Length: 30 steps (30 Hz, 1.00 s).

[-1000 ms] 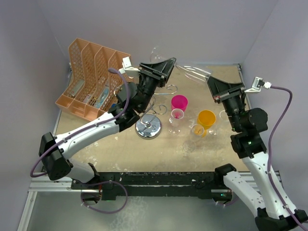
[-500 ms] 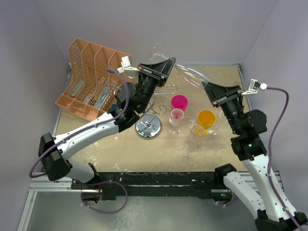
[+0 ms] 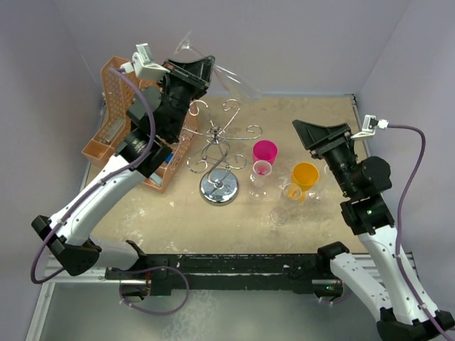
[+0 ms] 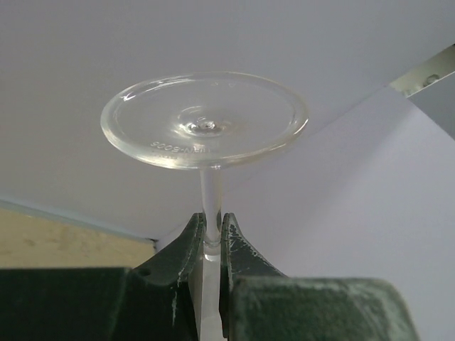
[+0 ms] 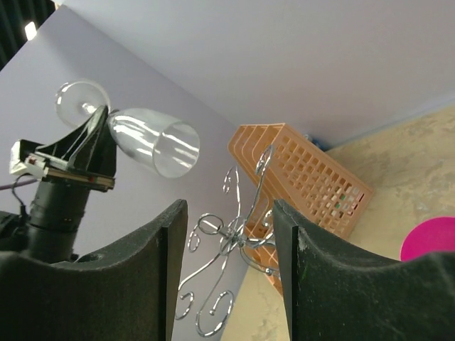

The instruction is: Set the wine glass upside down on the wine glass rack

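The left gripper [image 4: 211, 222] is clamped on the thin stem of the clear wine glass [image 5: 153, 145], just below its round foot [image 4: 205, 117]. In the left wrist view only the foot and a short piece of stem show; the bowl is cut off behind the dark fingers [image 4: 186, 241]. From the right wrist view the glass lies nearly sideways in the air, its mouth turned toward the right. It hangs above the chrome wire rack [image 3: 219, 145] with curled arms and does not touch it. In the top view the glass is very hard to make out against the pale wall (only some bright streaks beside the gripper).

The rack stands on its round shiny base [image 3: 219, 190] on the beige table [image 3: 178, 220]. The orange plastic file organizer [image 3: 117, 124] lies behind the left arm, partly covered by it. The right gripper [image 5: 227, 213] holds nothing, with its two fingers well apart, and it faces the rack. To the right of the rack stand a pink cup [image 3: 264, 150], an orange cup [image 3: 306, 172] and some small clear glasses [image 3: 259, 179], whose outlines are difficult to separate.
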### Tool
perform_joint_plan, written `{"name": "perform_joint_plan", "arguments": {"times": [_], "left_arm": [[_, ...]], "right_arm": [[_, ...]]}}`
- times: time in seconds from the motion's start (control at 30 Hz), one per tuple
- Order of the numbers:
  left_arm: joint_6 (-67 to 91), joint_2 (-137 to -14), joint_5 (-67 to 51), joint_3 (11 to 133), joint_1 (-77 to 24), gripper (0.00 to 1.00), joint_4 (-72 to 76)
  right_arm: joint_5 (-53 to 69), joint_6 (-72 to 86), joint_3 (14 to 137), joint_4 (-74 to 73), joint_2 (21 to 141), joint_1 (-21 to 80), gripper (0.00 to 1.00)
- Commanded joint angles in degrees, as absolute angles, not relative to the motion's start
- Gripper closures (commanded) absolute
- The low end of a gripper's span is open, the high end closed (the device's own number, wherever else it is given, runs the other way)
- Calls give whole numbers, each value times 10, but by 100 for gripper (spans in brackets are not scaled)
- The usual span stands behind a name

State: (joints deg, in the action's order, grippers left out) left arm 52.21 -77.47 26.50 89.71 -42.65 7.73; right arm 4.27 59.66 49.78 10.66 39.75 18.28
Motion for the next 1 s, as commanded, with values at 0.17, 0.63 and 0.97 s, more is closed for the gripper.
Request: {"name": "perform_joint_plan", "arguments": {"times": [0.17, 0.63, 0.97], "left_arm": [[251, -693, 313, 976, -424, 100, -63], [-12, -576, 462, 912, -424, 100, -140], [-98, -513, 406, 783, -424, 100, -78]], "right_arm": [[121, 527, 615, 149, 501, 183, 45], [122, 506, 823, 181, 718, 307, 42], [113, 567, 908, 194, 788, 424, 43]]}}
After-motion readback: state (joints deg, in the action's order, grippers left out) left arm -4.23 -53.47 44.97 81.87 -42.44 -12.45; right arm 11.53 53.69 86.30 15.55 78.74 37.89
